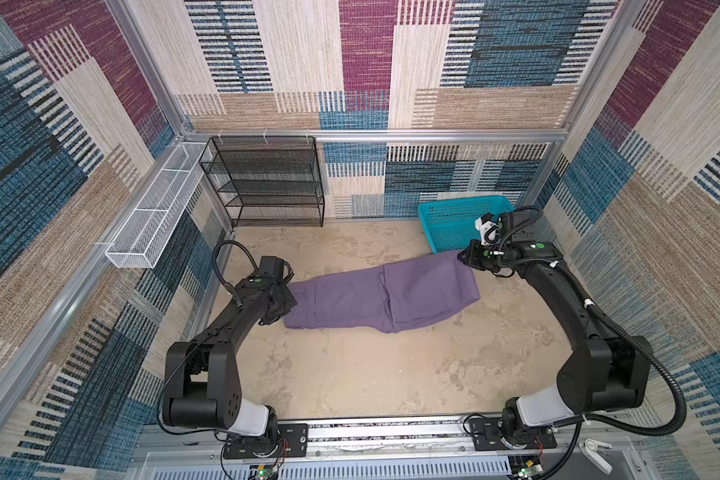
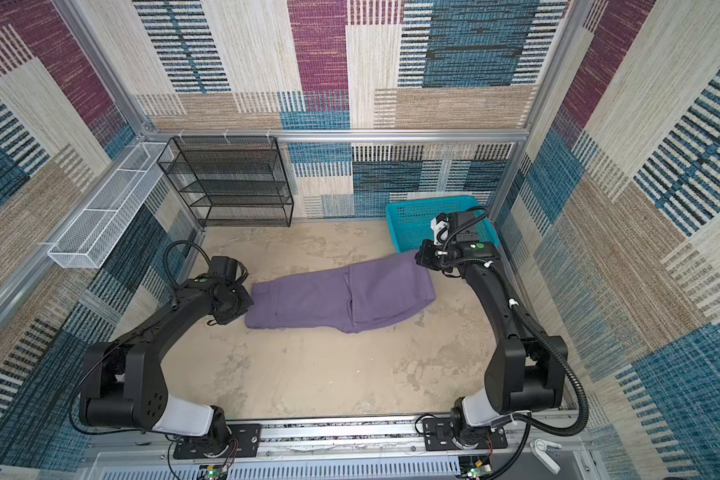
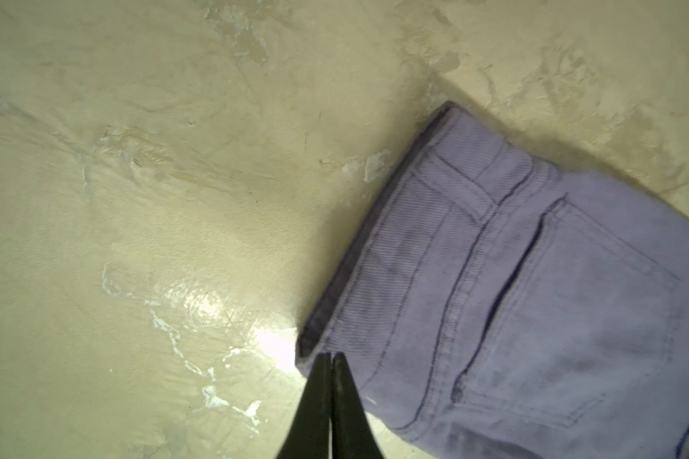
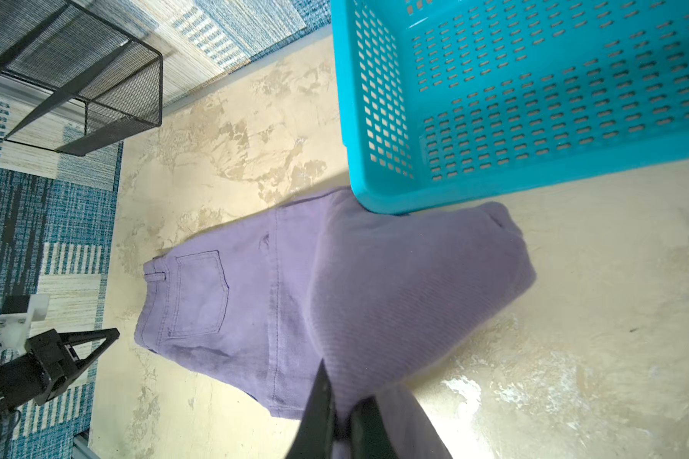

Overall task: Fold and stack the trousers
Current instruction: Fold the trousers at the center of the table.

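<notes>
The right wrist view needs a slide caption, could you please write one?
Right gripper shut on a raised fold of the purple trousers, beside the teal basket.

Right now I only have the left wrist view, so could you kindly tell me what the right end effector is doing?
Observer: The right end effector is shut on a raised fold of the trousers.
Operator: Thank you; is anything standing near it?
Observer: Yes, a teal basket stands just beyond it, its near corner beside the raised cloth.
Operator: And elsewhere at the back?
Observer: A black wire shelf stands farther back, towards the robot's left.
</notes>
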{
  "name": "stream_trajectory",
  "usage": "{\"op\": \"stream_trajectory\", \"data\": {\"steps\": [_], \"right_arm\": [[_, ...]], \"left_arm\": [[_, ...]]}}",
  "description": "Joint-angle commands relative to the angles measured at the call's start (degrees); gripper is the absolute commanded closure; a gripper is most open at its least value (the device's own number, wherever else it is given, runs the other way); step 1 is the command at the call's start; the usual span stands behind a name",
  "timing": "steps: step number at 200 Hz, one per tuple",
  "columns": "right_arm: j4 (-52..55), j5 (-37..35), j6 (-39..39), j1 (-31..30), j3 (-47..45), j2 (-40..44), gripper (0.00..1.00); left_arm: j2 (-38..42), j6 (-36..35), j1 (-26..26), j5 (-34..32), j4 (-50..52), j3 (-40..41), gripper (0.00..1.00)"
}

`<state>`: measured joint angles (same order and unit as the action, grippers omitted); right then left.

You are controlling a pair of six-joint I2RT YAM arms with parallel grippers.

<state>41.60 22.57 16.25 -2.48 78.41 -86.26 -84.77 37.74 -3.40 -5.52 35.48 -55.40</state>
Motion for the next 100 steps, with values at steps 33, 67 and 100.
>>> {"op": "stream_trajectory", "data": {"steps": [33, 67, 100], "right_arm": [[4.6, 3.3, 0.9, 0.1, 9.1, -2.9, 1.0], [7.8, 4.3, 1.5, -2.3, 15.3, -5.2, 1.0], [8.4, 2.7, 3.4, -8.2, 17.5, -7.2, 1.0]], "left_arm": [[-1.3, 1.8, -0.6, 4.2, -6.3, 5.6, 0.92], [-3.0, 1.5, -1.1, 4.8, -9.3, 6.9, 0.93], [-5.0, 1.1, -1.9, 4.7, -10.1, 5.9, 0.93]]}}
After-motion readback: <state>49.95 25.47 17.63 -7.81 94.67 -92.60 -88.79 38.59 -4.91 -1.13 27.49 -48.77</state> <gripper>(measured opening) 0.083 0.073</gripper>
